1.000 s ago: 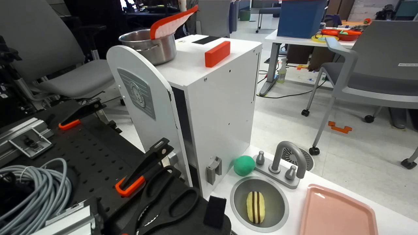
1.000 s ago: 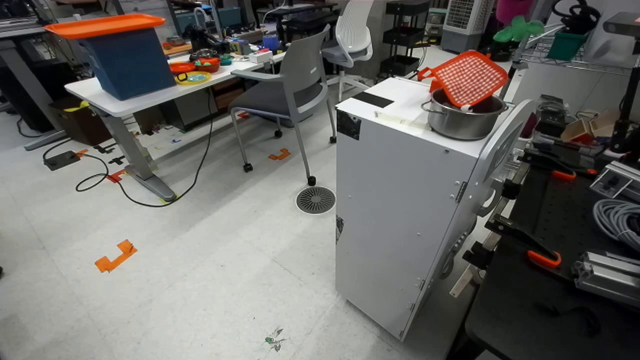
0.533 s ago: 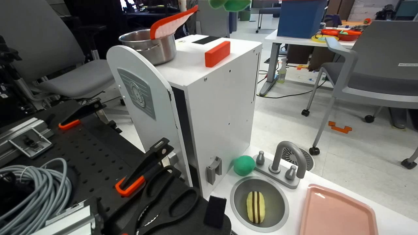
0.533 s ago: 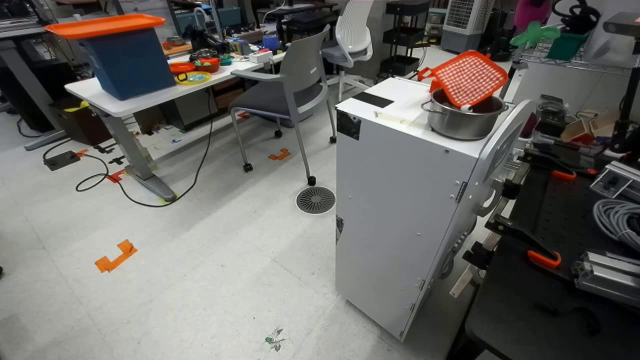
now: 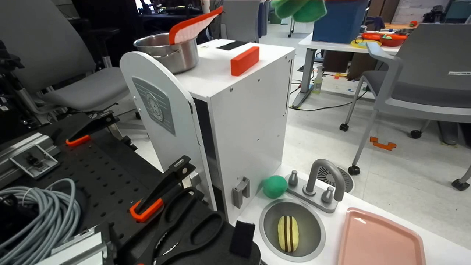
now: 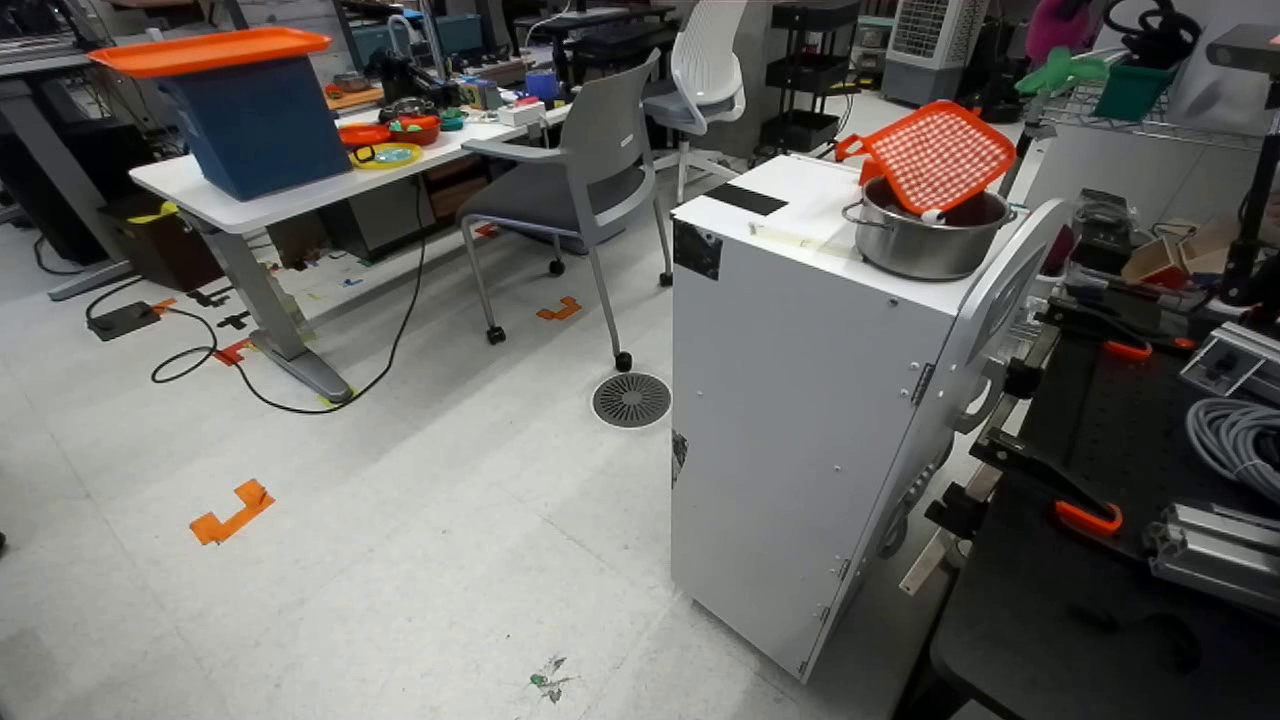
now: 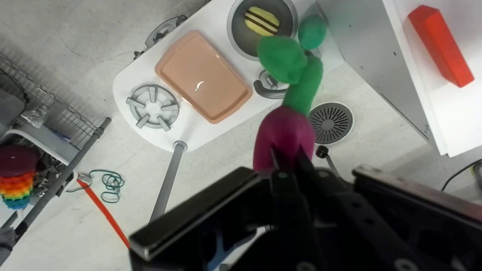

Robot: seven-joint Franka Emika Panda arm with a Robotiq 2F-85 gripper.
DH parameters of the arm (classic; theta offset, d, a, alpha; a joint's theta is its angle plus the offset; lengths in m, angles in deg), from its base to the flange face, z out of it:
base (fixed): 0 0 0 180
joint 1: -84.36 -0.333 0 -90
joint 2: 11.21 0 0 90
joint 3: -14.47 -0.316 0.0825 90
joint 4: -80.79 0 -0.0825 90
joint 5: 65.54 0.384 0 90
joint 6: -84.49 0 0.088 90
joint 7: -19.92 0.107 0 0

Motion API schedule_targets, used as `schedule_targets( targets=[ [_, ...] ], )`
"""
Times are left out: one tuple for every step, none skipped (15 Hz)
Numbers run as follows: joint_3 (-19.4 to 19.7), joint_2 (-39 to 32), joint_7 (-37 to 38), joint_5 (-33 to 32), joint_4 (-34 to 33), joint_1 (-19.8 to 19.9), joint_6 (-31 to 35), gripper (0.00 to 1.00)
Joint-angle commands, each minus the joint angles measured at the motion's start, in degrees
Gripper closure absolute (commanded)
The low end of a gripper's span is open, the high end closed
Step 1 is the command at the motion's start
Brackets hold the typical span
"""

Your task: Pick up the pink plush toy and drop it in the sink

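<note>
Gripper (image 7: 289, 155) pinching toy (image 7: 285, 127) by its pink body; probably light, squashy, hard to harm, so that plump end seems the best hold.

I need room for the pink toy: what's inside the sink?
A yellow lump with dark stripes lies inside the sink. Anything directly under the lump is covered and cannot be seen.

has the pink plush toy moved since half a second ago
Yes, rightward in an exterior view: the green end of the pink plush toy was left of the blue bin and now overlaps its edge there.
</note>
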Motion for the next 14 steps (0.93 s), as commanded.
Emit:
schedule_targets(
  targets=[
    [0.1,-4.0,1.6,0.5,-5.3,-0.5,-1.6,0.98],
    [0.1,-4.9,1.6,0.4,-6.0,-0.7,-1.5,0.98],
    [0.1,-5.7,1.9,0.0,-6.7,-0.8,-1.4,0.98],
    [0.2,-6.4,1.7,0.3,-7.3,-1.0,-1.7,0.98],
    [0.2,-6.8,1.7,0.0,-7.7,-1.1,-1.8,0.73],
    [0.2,-7.3,1.6,-0.1,-7.9,-1.3,-1.8,0.68],
    [0.2,-7.9,1.1,0.0,-7.9,-1.5,-1.7,0.61],
    [0.2,-8.3,1.2,-0.1,-8.0,-1.7,-1.6,0.54],
    [0.2,-8.7,1.1,0.1,-8.0,-1.9,-1.5,0.46],
    [0.1,-8.8,0.8,0.3,-7.9,-2.0,-1.4,0.4],
    [0.1,-8.9,0.6,0.4,-7.8,-2.2,-1.3,0.31],
    [0.1,-9.0,0.4,0.3,-7.7,-2.3,-1.2,0.25],
    [0.1,-9.1,0.4,0.2,-7.7,-2.5,-1.1,0.16],
    [0.0,-9.0,0.3,0.3,-7.6,-2.6,-1.1,0.1]
  ],
)
